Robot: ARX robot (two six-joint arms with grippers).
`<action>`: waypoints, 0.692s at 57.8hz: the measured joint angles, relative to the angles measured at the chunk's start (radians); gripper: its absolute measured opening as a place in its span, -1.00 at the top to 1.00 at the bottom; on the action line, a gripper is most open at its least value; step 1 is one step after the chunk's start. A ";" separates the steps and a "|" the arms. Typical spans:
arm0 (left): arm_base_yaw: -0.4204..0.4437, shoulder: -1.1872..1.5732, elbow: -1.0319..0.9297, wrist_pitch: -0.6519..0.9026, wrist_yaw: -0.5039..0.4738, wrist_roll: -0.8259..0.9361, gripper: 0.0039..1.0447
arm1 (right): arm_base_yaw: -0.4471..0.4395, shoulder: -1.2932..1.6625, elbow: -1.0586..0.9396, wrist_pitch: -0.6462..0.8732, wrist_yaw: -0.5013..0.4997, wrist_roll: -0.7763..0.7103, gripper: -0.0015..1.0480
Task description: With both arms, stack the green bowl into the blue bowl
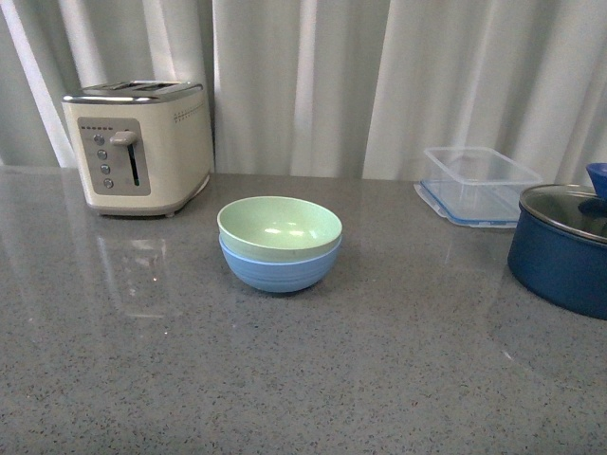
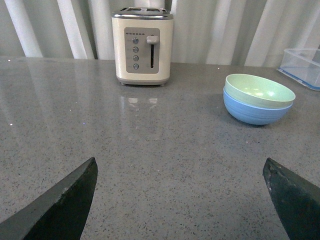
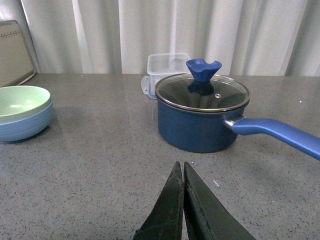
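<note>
- The green bowl [image 1: 280, 227] is sitting nested inside the blue bowl [image 1: 280, 268], right of the toaster [image 1: 140, 147].
- My left gripper [image 2: 181, 200] is gaping wide.
- My right gripper [image 3: 183, 186] is pressing its fingers together, empty.

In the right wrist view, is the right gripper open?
No, the right gripper has its two black fingers pressed together with nothing between them, hanging above the grey countertop in front of the navy pot.
</note>
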 joint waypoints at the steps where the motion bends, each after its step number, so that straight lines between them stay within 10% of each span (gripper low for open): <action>1: 0.000 0.000 0.000 0.000 0.000 0.000 -0.88 | 0.000 -0.008 0.000 -0.009 0.000 0.000 0.98; 40: 0.000 0.000 0.000 0.000 0.000 0.000 -0.88 | 0.000 -0.270 0.001 -0.287 0.000 0.000 0.98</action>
